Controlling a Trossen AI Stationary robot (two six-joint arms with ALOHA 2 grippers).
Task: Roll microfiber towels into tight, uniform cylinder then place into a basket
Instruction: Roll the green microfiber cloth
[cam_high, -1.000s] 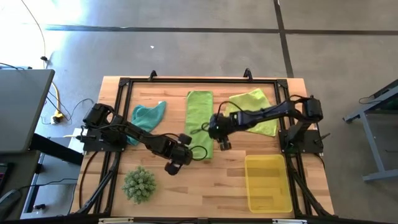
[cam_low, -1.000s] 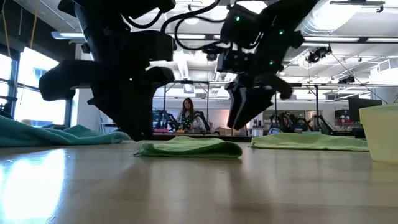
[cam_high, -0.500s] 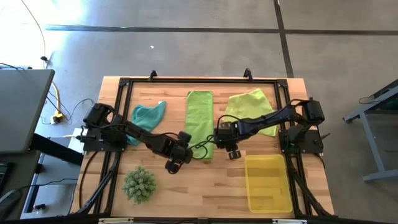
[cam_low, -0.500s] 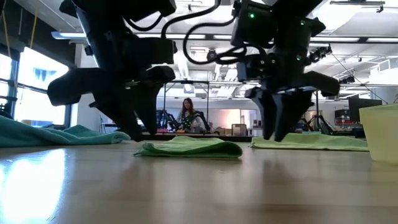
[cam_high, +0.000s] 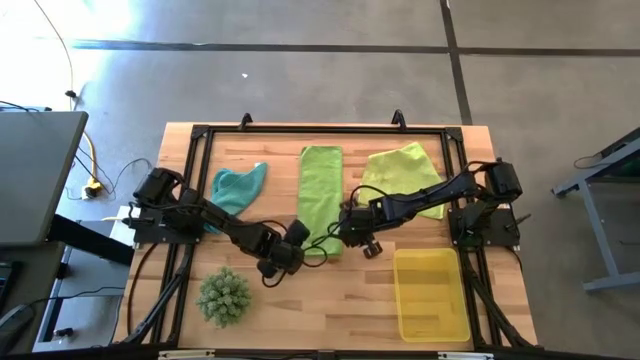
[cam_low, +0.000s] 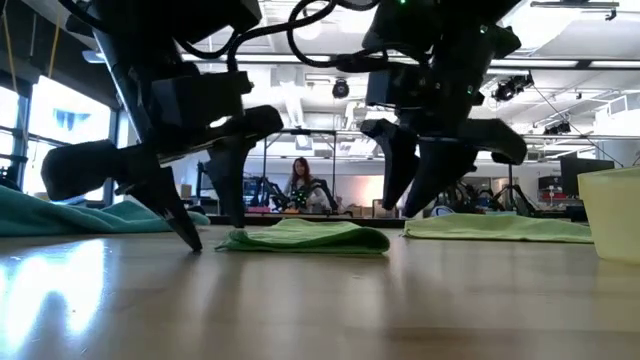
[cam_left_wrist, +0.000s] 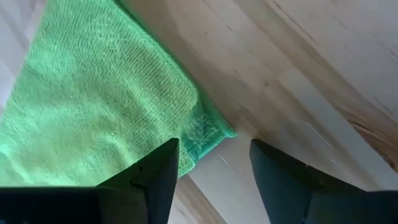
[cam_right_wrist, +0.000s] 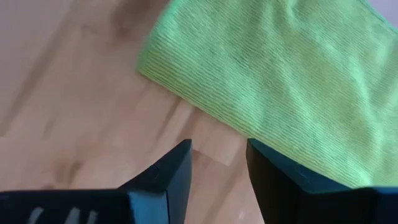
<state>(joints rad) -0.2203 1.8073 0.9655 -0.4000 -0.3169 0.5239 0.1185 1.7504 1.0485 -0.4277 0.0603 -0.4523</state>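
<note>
We start from the bright green microfiber towel (cam_high: 320, 195), folded into a long strip and lying flat on the wooden surface (cam_high: 330, 310), between the crumpled teal towel (cam_high: 238, 187) and the spread pale yellow-green towel (cam_high: 408, 175). Our left hand (cam_left_wrist: 211, 171) hovers over its near corner with fingers wide and nothing between them; our right hand (cam_right_wrist: 217, 168) hangs at the other near corner, fingers parted and empty. The translucent yellow plastic basket (cam_high: 432, 293) sits empty, near the right hand. We judge the rolling not yet begun: next, both hands must pinch this near edge and turn it over evenly to start a tight roll
</note>
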